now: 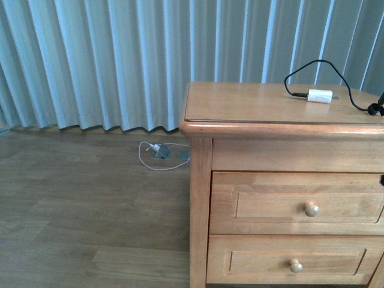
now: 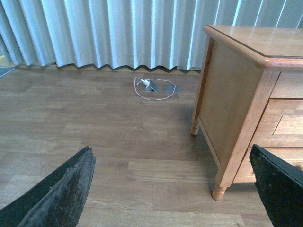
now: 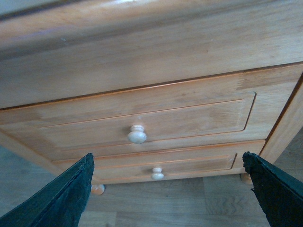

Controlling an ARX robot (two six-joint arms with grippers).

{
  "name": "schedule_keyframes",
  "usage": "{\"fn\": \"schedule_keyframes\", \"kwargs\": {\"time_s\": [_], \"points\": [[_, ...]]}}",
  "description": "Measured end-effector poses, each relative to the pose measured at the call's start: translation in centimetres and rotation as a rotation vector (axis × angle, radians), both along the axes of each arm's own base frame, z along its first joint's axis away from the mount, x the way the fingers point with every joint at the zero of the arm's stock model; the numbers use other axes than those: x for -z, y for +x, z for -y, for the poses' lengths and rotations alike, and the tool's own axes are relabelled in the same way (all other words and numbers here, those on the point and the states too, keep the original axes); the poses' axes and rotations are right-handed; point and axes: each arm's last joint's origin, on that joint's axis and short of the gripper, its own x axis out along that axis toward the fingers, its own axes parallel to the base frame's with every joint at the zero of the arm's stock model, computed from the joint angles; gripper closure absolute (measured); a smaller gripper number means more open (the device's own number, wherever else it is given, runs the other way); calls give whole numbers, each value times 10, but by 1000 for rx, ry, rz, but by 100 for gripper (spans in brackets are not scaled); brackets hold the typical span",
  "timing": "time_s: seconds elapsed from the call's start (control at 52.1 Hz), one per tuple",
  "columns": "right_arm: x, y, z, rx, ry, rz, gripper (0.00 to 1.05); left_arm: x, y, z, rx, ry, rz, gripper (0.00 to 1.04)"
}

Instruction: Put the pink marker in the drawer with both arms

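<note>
A white cord (image 1: 157,155) lies looped on the wood floor (image 1: 78,210) below grey curtains (image 1: 108,60), left of the cabinet (image 1: 201,198); the left gripper (image 2: 173,189) hangs over bare floor beside the cabinet's side, fingers (image 2: 61,194) spread wide; the drawer (image 1: 297,203) sits closed, its round knob (image 1: 311,209) above the lower drawer (image 1: 294,259); the right gripper (image 3: 168,189) faces the drawer front, fingers (image 3: 66,198) likewise apart, holding nothing; a white charger block (image 1: 320,96) with black cable (image 1: 324,66) rests on the cabinet top; the pink marker appears in no view.
</note>
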Motion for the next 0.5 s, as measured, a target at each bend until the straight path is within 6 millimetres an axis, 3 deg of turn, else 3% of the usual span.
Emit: {"fn": "schedule_keyframes", "kwargs": {"time_s": [0.326, 0.499], "points": [[-40, -92, 14, -29, -26, 24, 8, 0, 0, 0, 0, 0, 0, 6], [-45, -100, 16, -13, -59, 56, 8, 0, 0, 0, 0, 0, 0, 6]]}}
